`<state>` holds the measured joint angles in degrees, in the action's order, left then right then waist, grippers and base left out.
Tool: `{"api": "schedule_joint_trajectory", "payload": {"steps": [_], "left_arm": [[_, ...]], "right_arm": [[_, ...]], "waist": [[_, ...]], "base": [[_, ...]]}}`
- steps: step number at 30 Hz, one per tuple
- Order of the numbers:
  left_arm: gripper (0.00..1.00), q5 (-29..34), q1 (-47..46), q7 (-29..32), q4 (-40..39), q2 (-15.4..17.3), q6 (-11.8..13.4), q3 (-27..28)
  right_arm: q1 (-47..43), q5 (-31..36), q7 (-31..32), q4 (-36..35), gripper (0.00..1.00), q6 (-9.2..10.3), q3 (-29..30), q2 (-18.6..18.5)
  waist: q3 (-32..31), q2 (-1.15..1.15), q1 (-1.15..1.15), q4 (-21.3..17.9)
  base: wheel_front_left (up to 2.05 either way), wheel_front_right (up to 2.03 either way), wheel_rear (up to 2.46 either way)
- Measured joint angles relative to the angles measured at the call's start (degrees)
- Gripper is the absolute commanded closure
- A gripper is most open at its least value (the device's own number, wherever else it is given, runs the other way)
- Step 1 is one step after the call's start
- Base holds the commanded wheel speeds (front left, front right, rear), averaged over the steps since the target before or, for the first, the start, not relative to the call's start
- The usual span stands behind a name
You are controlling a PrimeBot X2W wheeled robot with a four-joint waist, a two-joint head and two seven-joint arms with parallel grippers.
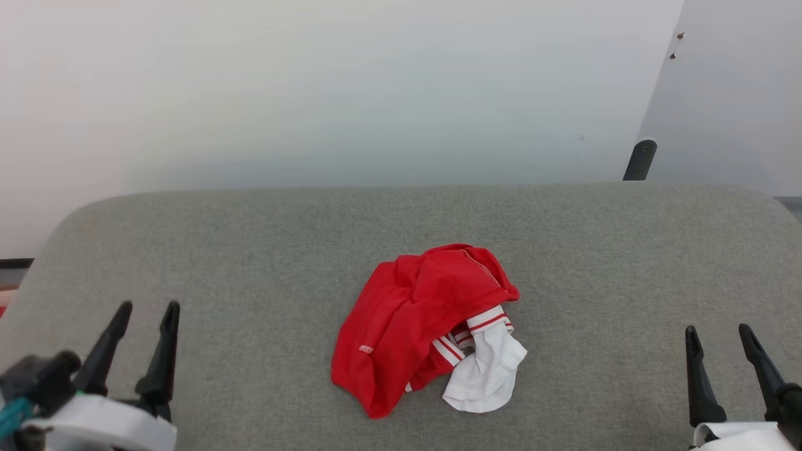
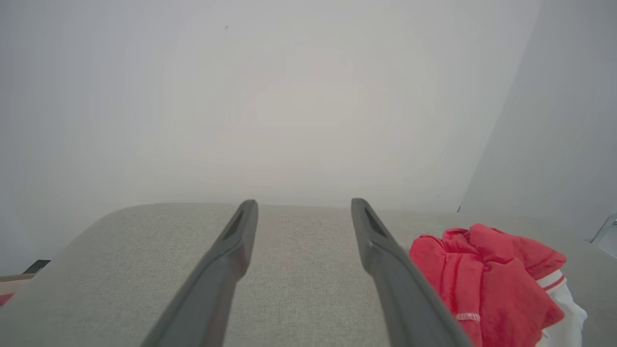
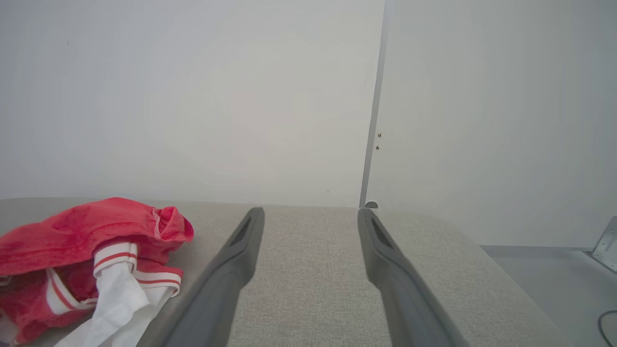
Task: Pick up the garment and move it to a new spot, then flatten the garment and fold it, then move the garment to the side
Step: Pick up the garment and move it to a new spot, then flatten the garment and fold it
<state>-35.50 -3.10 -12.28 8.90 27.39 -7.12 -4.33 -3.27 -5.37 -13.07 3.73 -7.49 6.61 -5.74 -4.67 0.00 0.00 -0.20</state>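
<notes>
Black left gripper (image 1: 150, 307): seen at the lower left of the head view, over the near part of the pad (image 1: 250, 250); its fingers are spread apart and nothing is held between them.
Right gripper (image 1: 717, 329): seen at the lower right, also over the near part of the pad; its fingers are spread apart too, and only bare fabric is seen between them in the wrist view.
Garment (image 1: 413, 319): laid crumpled in a red heap on the middle of the pad, between the two grippers and well apart from both; it is touched by neither.
Sleeve (image 1: 489, 369): white, with red-and-white stripe trim, turned out at the near right side of the heap.
Pad: covered with grey woven fabric, with rounded far corners.
Post (image 1: 640, 160): dark, seen just behind the far right edge of the pad.
Wall (image 1: 313, 94): pale and plain, found behind the pad.
</notes>
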Motion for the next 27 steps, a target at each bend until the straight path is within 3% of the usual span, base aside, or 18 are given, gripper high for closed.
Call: {"api": "schedule_joint_trajectory", "payload": {"steps": [27], "left_arm": [[0.0, 2.44, 9.04, -2.81, -1.99, -0.98, -0.2, 2.18]], "right_arm": [[-4.28, 0.18, -0.56, 0.27, 0.0, 0.0, 1.96, 0.62]], "waist": [[-2.16, 0.0, 0.0, 1.89]], "base": [[0.0, 0.0, 0.0]]}}
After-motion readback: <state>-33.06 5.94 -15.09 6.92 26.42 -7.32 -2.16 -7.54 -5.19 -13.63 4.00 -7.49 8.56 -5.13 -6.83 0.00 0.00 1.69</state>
